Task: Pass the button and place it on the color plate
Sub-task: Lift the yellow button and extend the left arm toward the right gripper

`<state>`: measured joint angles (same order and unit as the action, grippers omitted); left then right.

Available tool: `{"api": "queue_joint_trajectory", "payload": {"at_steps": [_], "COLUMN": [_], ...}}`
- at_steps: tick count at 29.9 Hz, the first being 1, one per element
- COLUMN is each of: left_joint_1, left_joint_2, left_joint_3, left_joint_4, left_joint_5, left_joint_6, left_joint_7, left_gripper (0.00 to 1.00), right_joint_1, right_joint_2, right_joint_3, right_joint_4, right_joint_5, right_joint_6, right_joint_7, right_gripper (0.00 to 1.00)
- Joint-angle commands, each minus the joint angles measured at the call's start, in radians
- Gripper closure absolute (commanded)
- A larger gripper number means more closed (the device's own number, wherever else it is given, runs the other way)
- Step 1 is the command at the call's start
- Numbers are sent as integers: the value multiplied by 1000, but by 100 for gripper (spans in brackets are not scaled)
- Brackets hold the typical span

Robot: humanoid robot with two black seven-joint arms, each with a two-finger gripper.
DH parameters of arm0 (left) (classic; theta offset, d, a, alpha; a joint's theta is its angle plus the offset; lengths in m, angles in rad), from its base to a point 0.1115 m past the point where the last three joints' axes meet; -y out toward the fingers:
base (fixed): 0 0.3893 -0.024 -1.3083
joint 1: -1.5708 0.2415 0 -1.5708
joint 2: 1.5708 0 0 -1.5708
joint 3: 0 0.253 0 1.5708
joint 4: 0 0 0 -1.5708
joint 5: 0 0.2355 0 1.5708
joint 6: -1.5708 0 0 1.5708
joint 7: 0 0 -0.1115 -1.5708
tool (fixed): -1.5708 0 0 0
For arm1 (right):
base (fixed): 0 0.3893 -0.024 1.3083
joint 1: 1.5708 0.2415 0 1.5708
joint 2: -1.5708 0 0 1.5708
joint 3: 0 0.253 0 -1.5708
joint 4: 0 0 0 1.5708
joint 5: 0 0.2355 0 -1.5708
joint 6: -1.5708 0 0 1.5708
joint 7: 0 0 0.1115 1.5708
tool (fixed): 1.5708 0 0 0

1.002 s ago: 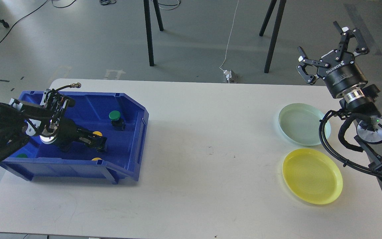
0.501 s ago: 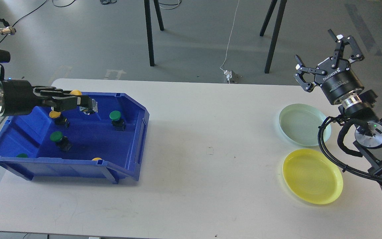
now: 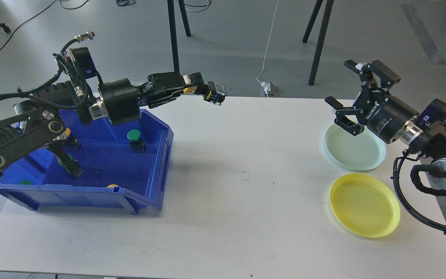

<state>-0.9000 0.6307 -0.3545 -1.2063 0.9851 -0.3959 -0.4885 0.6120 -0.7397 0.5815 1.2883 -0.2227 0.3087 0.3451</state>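
Fingers of our left gripper [image 3: 192, 90] pinch a yellow-capped push button [image 3: 212, 94], held aloft past the far right corner of the blue plastic bin [image 3: 157, 170] above the white tabletop [image 3: 246, 217]. Our right gripper [image 3: 350, 97] hangs with fingers spread wide and empty, over the pale green round plate [image 3: 352, 149]. Just beside it lies the yellow round plate [image 3: 364, 204], bare. Three green-capped buttons sit in the bin.
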Motion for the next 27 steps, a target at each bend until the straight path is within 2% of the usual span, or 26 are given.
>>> {"api": "queue_joint_trajectory", "payload": {"at_steps": [1,4,9,15,27], "left_joint_1": [6,10,15,15,15], "left_joint_2": [-72,-105,-105,-103,-106], "left_joint_3": [0,-1,-6,-6,-6], "left_joint_4": [53,68,71,71,76], "left_joint_5": [-3,-6,-36,-37,-37], "left_joint_6": [-3,-1,0,0,3], "left_joint_7": [0,0,0,0,0], "left_gripper": [95,95,95,95,95], "right_joint_1": [0,15,25,42,63], "right_joint_2": [32,94,252,420,576], "right_joint_3": [-25,-80,-98,-101,-101], "right_joint_4": [26,20,-21,-148,-247], "right_joint_5": [2,0,-4,-4,-6], "right_joint_6": [36,72,75,78,105], "right_joint_7": [55,77,115,115,118], "right_gripper": [1,1,1,1,1]}}
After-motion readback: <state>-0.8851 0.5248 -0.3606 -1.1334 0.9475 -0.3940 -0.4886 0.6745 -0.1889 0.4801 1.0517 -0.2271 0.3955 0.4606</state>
